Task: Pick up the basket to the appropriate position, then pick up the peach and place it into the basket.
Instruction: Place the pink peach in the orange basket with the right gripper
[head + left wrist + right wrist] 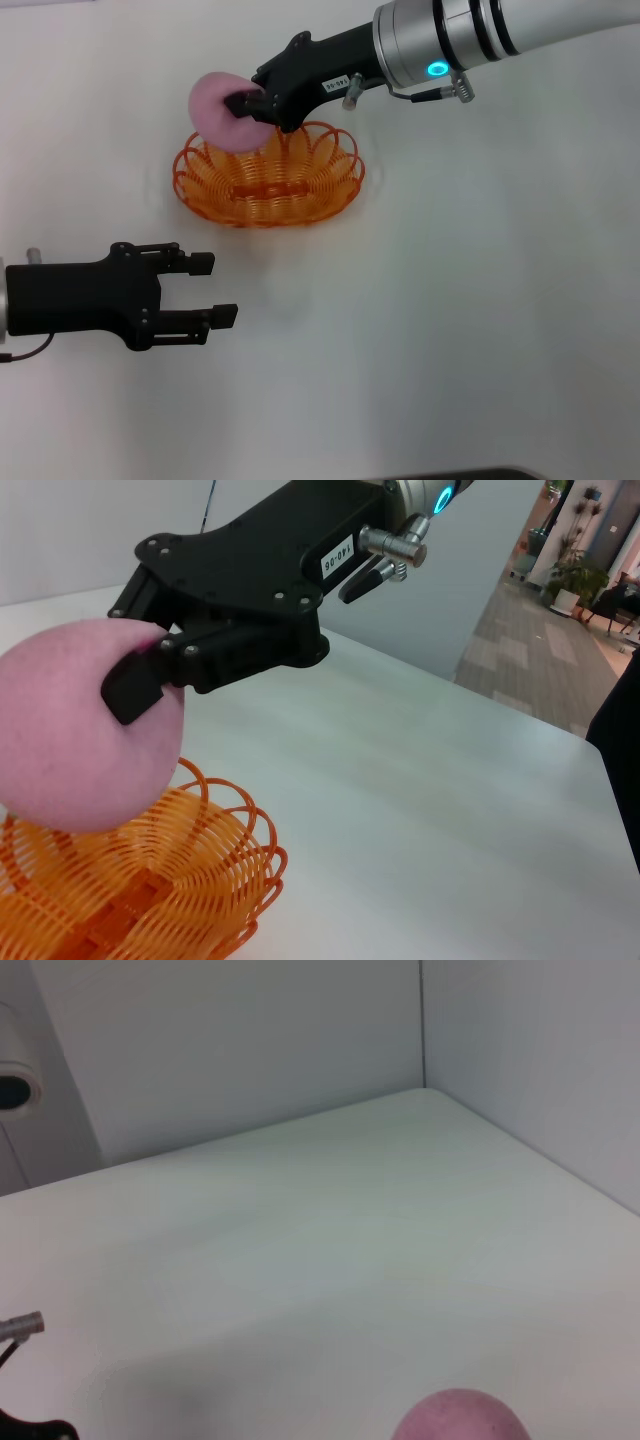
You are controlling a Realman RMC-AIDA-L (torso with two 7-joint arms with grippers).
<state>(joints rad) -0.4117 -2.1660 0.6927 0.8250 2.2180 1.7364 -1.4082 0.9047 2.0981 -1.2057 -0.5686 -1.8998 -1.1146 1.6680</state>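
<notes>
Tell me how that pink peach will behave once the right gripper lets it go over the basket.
The peach, held by the right gripper, looks round and smooth, so it may roll on landing. The basket is shallow with a scalloped rim, likely enough to stop it. Its matte, foam-like surface suggests it is light and not slippery.

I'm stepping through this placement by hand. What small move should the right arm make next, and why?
Probably lower the peach a little. The right gripper holds it above the far-left rim of the basket, not yet resting inside. The left gripper waits open nearby.
</notes>
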